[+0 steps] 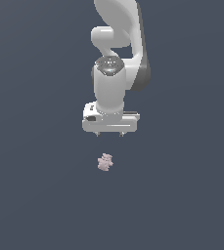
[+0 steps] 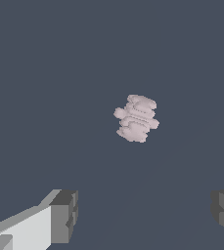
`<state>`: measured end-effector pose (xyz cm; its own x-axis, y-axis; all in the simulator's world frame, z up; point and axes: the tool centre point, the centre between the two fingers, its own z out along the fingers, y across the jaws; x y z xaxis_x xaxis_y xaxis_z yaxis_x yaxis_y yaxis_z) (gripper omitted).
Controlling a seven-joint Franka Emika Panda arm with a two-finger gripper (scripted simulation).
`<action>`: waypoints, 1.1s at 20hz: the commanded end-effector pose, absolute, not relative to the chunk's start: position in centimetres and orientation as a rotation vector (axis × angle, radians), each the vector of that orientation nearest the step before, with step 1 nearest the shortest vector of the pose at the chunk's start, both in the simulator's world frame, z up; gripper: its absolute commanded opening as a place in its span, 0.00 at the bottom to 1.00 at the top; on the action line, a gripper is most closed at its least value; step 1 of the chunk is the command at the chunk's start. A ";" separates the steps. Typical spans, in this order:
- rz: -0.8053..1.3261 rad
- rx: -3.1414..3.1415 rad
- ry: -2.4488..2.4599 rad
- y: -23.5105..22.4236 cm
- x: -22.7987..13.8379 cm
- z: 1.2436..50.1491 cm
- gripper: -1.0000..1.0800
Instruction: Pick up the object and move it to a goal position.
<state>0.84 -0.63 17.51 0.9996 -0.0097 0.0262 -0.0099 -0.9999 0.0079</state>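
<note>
The object (image 1: 105,162) is a tiny pale pink, lumpy figurine lying on the dark grey surface. It also shows in the wrist view (image 2: 136,118). My white gripper (image 1: 109,134) hangs above the surface, pointing down, a short way beyond the object in the exterior view. Its jaws stand wide apart and hold nothing. In the wrist view the gripper (image 2: 145,215) shows two grey fingertips (image 2: 64,215) far apart, with the object ahead of the gap, not between them.
The flat dark grey surface (image 1: 35,195) fills both views. The white arm (image 1: 118,44) rises behind the gripper toward the top of the exterior view.
</note>
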 end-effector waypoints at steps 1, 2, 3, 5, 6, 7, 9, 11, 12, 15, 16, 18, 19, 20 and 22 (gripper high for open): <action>0.041 3.133 -0.015 -0.6 0.8 17.5 0.96; 0.041 3.133 -0.014 -0.6 0.8 17.5 0.96; 0.041 3.134 -0.010 -0.5 0.8 17.6 0.96; 0.042 3.136 0.006 -0.2 0.8 17.7 0.96; 0.043 3.138 0.018 0.1 0.8 17.8 0.96; 0.044 3.140 0.032 0.4 0.8 17.9 0.96; 0.046 3.142 0.053 0.8 0.7 18.1 0.96; 0.047 3.143 0.063 0.9 0.6 18.2 0.96; 0.047 3.143 0.063 0.9 0.6 18.2 0.96; 0.046 3.142 0.051 0.8 0.7 18.0 0.96; 0.045 3.143 0.043 0.8 0.8 17.9 0.96; 0.043 3.144 0.022 0.6 1.1 17.6 0.96; 0.042 3.144 0.008 0.5 1.3 17.4 0.96; 0.041 3.144 -0.009 0.4 1.5 17.2 0.96; 0.037 3.145 -0.048 0.2 2.1 16.6 0.96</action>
